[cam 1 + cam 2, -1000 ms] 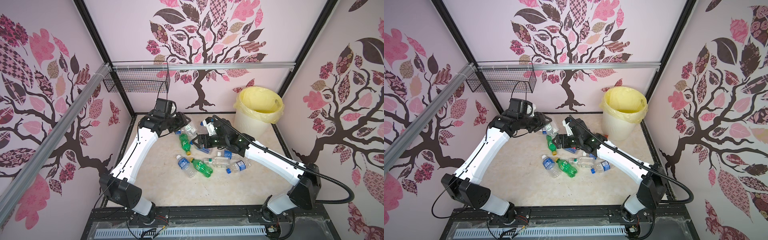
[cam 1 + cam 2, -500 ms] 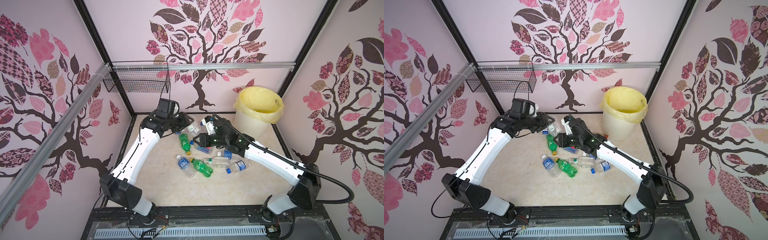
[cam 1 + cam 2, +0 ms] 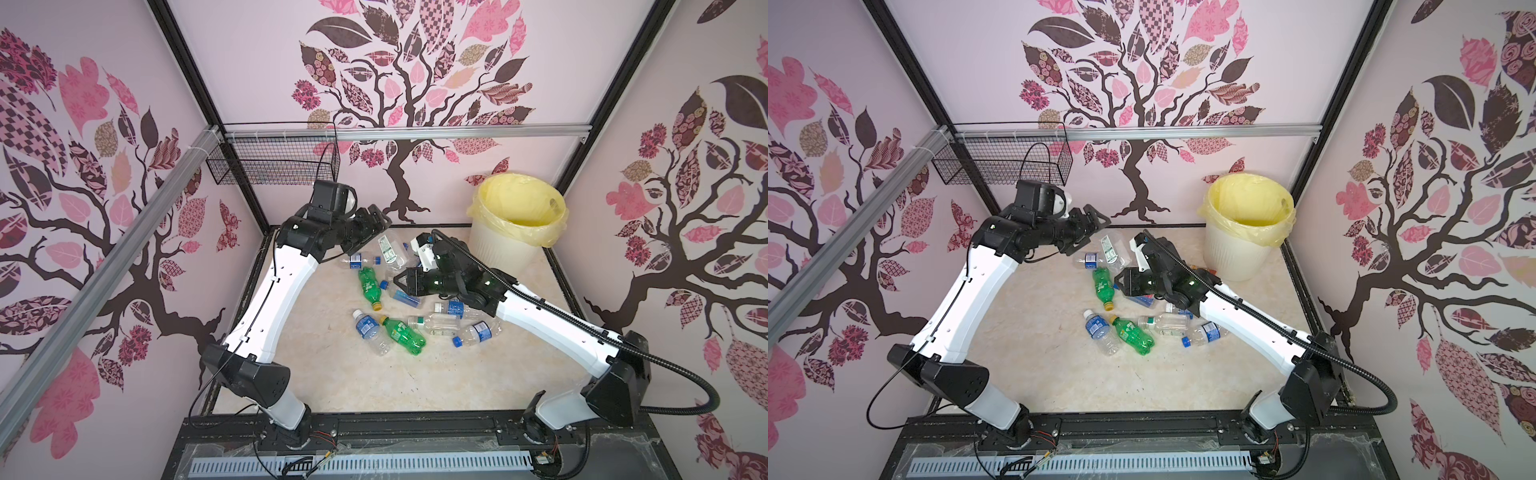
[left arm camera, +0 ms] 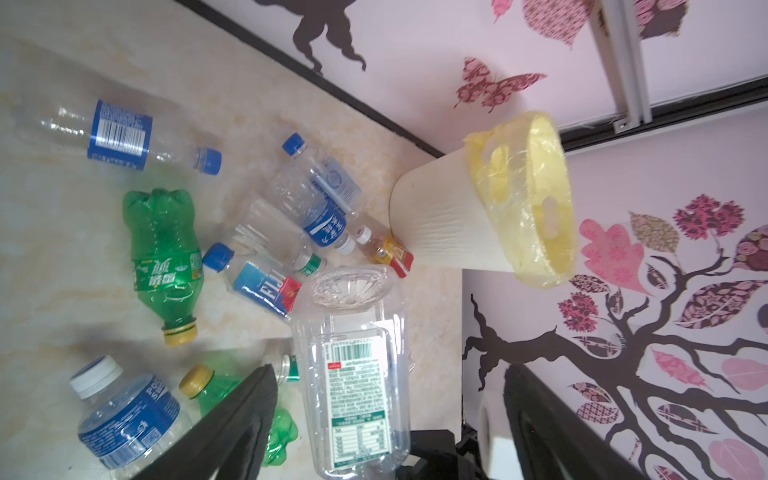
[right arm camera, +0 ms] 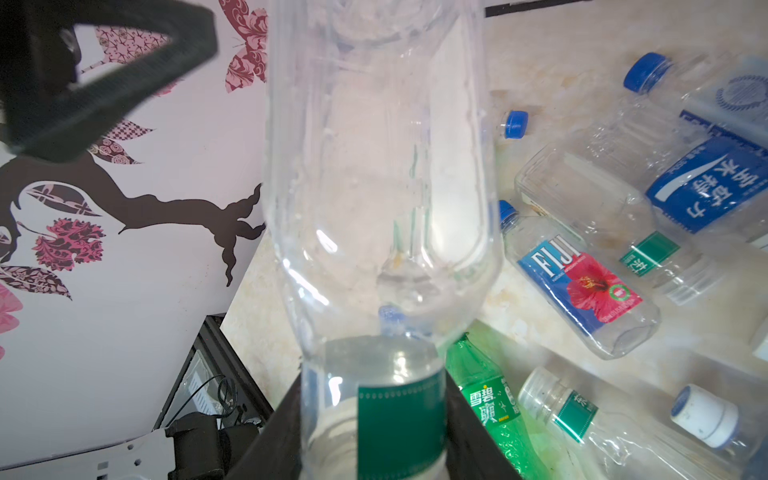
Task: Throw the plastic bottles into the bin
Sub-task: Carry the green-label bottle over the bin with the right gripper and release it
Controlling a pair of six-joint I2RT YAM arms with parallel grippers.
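Clear bottle (image 5: 380,187) sits pinched at its neck in the right end effector (image 3: 401,283); left end effector (image 3: 371,233) gapes wide. It should lift clear, then swing to the far-right bin (image 3: 498,249).

Light: bright, even, soft shadows on your desk (image 3: 332,382) | Edges: walls (image 3: 83,257) bow in both top views | Focus: your close clear bottle (image 5: 374,187) blurs
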